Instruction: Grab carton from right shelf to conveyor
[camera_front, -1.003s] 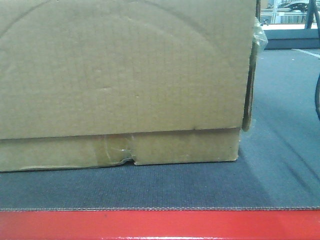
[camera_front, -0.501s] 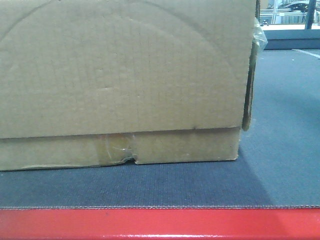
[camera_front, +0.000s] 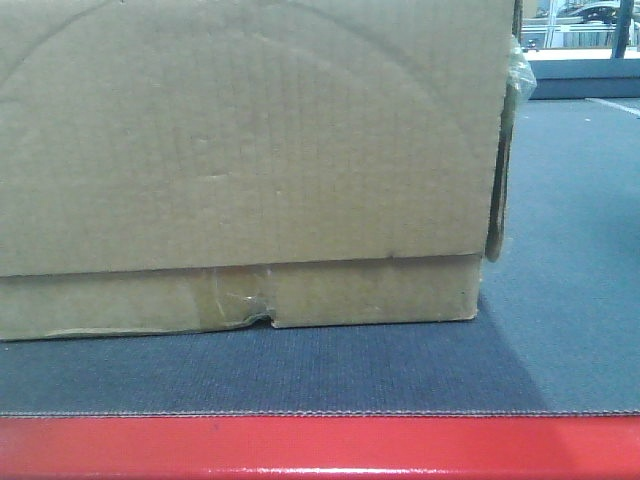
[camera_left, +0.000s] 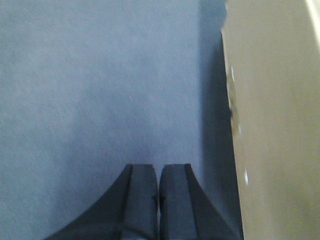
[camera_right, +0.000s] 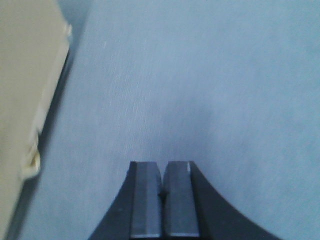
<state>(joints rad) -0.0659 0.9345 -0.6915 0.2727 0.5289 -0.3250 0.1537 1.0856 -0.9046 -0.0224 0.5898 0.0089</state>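
Observation:
The brown carton (camera_front: 240, 150) rests on the dark grey conveyor (camera_front: 330, 375) belt, filling most of the front view; clear tape and a torn notch mark its lower flap. A red frame rail (camera_front: 320, 447) runs along the belt's near edge. In the left wrist view my left gripper (camera_left: 159, 169) is shut with nothing in it, over bare belt, with the carton (camera_left: 277, 125) to its right and apart from it. My right gripper (camera_right: 163, 165) is shut and empty too, with the carton (camera_right: 25, 85) to its left. The shelf is out of view.
Bare belt (camera_front: 570, 250) stretches to the right of the carton. Behind it, at the top right, are windows and a dark upright pole (camera_front: 622, 30).
A dark arm or cable at the right edge of the front view one second ago is gone. The carton has barely shifted.

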